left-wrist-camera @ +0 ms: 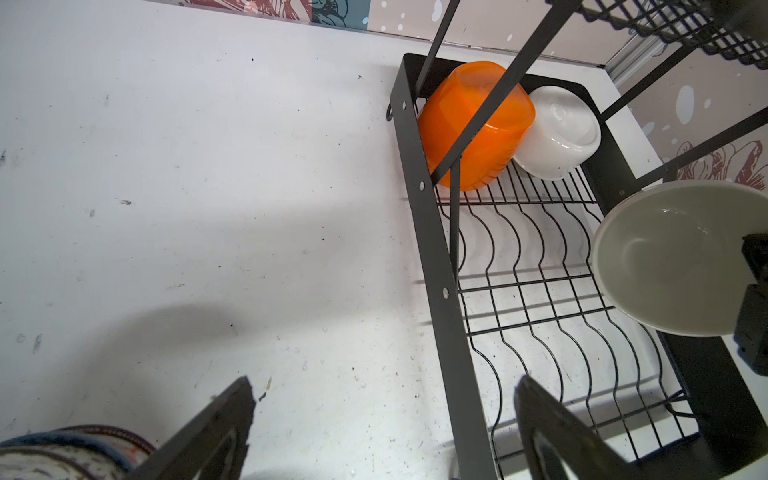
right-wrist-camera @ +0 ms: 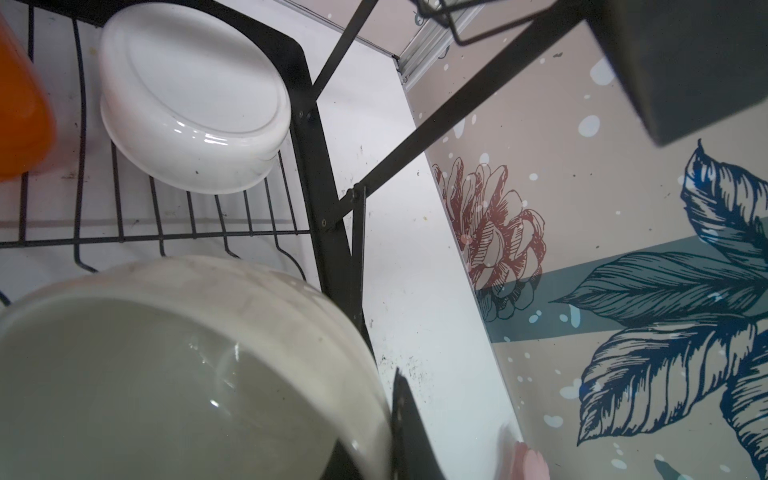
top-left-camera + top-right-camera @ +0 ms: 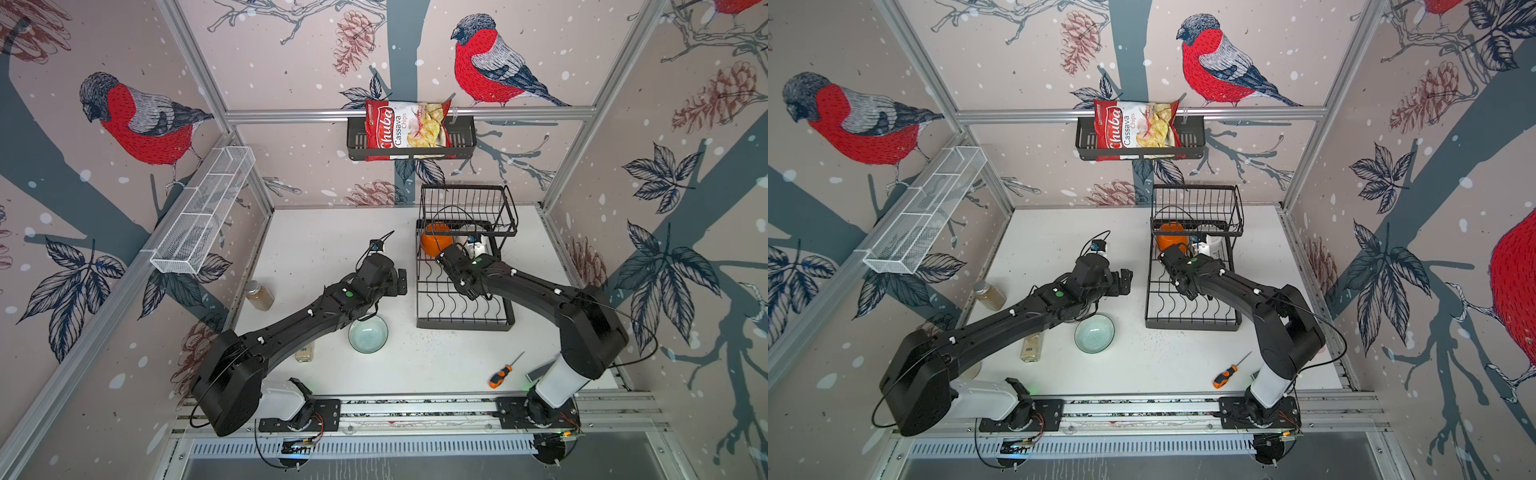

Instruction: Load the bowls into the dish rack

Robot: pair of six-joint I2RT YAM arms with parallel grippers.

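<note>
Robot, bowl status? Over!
Left gripper open, empty. Right gripper shut on cream bowl, above dish rack. Orange bowl, white bowl racked. Slots beneath free.

Five bowls in all: one orange bowl, one white bowl, one cream bowl, one green bowl and one patterned bowl, only partly in view. One rack. One black basket with one chips bag. One mesh tray. On the table: one jar, one screwdriver, one beige packet.
</note>
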